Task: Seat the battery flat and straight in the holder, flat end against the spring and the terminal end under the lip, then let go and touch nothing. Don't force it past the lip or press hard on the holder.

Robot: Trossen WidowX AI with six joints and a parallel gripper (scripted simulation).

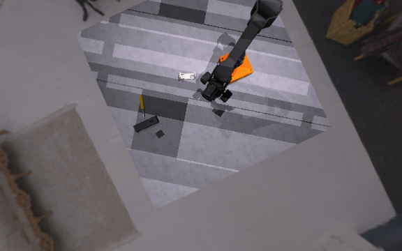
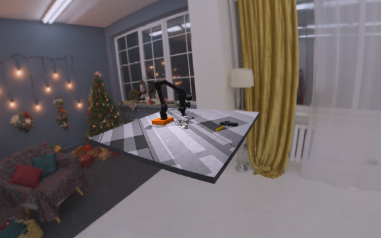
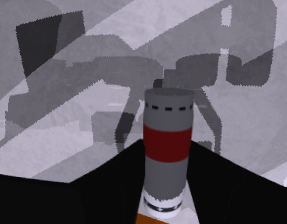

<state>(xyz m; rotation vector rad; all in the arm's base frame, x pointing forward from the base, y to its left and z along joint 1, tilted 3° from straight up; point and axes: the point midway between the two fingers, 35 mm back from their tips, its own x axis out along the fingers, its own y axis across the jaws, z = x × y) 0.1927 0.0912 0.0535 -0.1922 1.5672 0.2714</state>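
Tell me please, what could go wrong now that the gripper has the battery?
1. The gripper is shut on the battery near one end, so it could tilt and arrive crooked at the holder.
2. The holder sits apart to the side; a steep entry might push against its lip.
3. The screwdriver and black block lie farther away, a lesser risk.

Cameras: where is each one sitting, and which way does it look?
Top: above the grey striped table, looking down; shows the black arm, its orange base plate and the gripper.
Exterior: out in the room, looking across at the table; shows the whole small arm.
Wrist: on the arm's end, looking past the black fingers shut on the grey battery with a red band.
Shared: top and exterior both show the small white holder, the yellow-handled screwdriver and the orange base plate.
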